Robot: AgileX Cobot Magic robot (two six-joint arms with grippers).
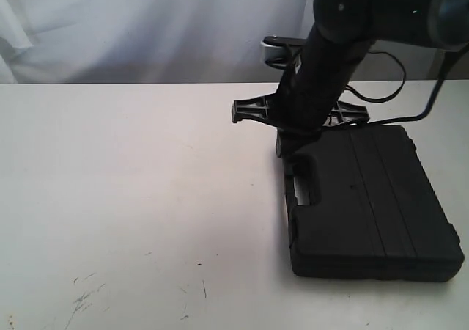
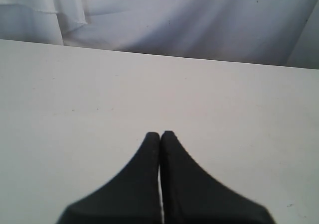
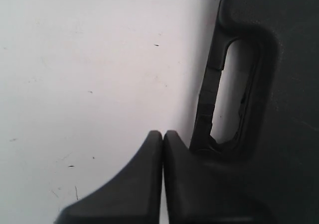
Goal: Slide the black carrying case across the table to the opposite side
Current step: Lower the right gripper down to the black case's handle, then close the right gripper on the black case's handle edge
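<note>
The black carrying case (image 1: 374,198) lies flat on the white table (image 1: 132,198) at the right, its handle (image 1: 304,191) facing left. My right gripper (image 1: 286,154) reaches down at the case's far-left corner by the handle. In the right wrist view the right gripper (image 3: 162,133) is shut and empty, both fingers together at the handle side of the case (image 3: 289,84); I cannot tell whether they touch it. My left gripper (image 2: 160,133) is shut over the bare table (image 2: 99,94), and the case does not show there. The exterior view does not show the left arm.
A white curtain (image 1: 110,22) hangs behind the table's far edge. Dark scratches (image 1: 84,297) mark the tabletop near the front left. A black cable (image 1: 396,117) loops from the right arm above the case's far side.
</note>
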